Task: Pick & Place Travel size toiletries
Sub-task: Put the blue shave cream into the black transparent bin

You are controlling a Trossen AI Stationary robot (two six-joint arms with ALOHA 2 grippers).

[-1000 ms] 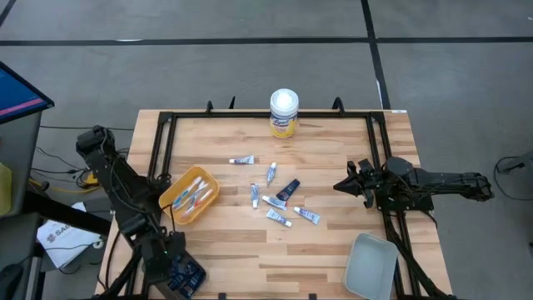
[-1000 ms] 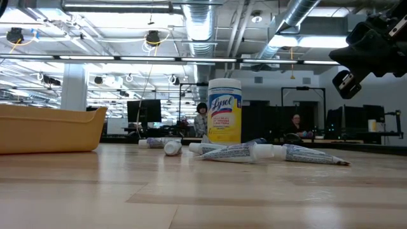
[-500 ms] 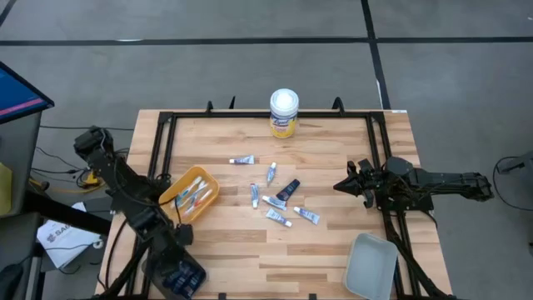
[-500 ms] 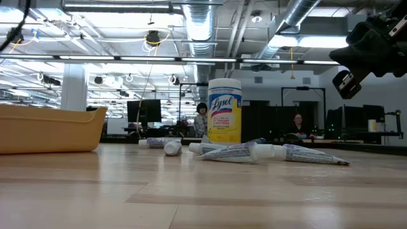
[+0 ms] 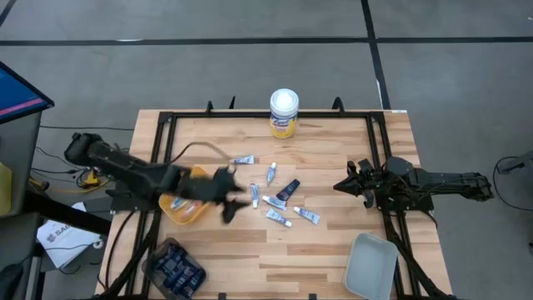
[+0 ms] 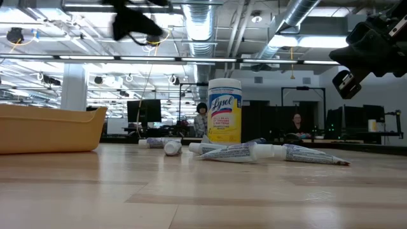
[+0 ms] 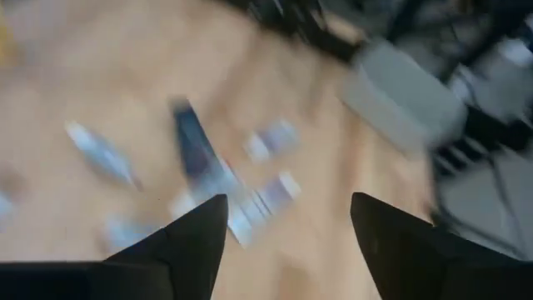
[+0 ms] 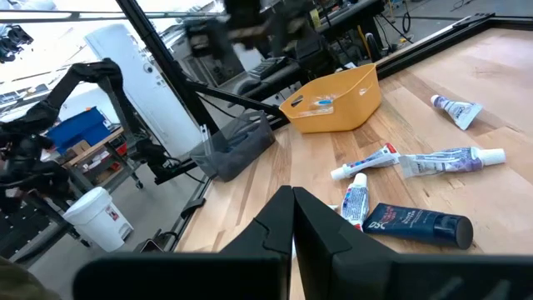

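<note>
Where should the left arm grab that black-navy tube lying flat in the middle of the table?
Grip the black-navy tube across its narrow width at mid-body, coming straight down from above. It lies flat and diagonal, so turn the left tool crosswise to it. A white tube touches its lower end, so stay clear of that end.

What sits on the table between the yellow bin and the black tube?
High view: the left hand, fingers apart, hangs over that stretch, with a few white tubes beyond it. Yellow bin lies left, black tube right; the right hand waits aside.

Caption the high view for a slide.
Left tool open over scattered toothpaste tubes beside the yellow bin; right tool waits shut.
</note>
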